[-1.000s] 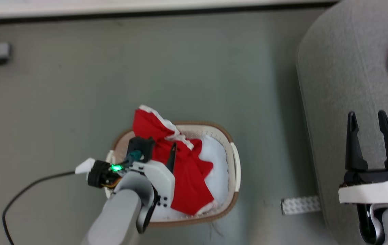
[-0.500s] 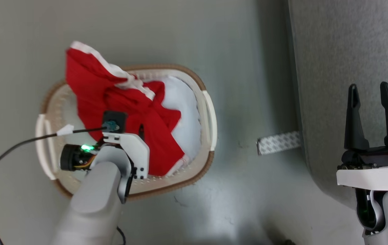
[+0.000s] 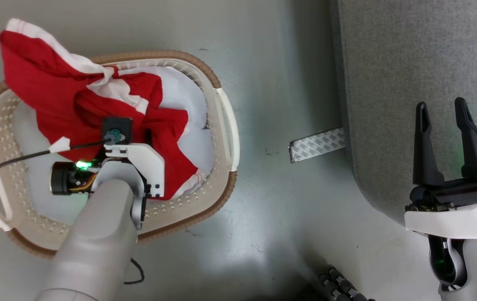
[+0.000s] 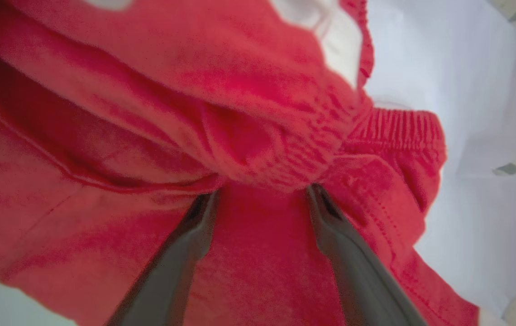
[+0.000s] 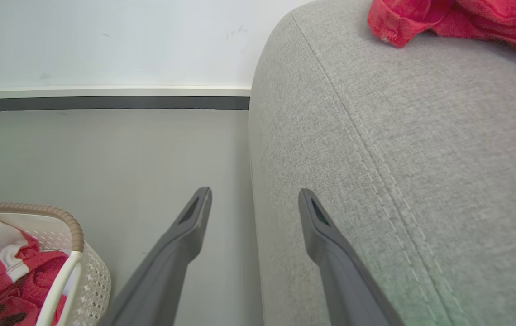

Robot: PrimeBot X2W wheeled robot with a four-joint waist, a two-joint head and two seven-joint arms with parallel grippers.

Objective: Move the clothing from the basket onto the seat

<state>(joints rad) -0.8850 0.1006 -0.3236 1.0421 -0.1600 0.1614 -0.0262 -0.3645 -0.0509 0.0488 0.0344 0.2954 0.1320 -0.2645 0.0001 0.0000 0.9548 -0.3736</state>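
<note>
A glossy grey-green floor point(image 3: 272, 62) carries the oval cream perforated plastic basket point(image 3: 221, 196), near the large grey woven sofa point(image 3: 410, 62). Red, white-trimmed clothing point(image 3: 46, 83) heaps in the basket, and 1 red piece point(image 5: 466, 18) lies on the sofa. The left gripper point(image 4: 262, 192) is spread wide, its tips against the red cloth and not closed on it. The right gripper point(image 3: 441, 106) is spread and empty at the sofa's edge.

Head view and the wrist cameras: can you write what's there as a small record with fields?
basket: on the floor left of the sofa, holding red clothing over a white pad
sofa: grey, one red garment lying on it
left gripper: open, tips against the red clothing in the basket, nothing gripped
right gripper: open, empty, at the sofa's edge
floor: white patterned strip beside the sofa
</note>
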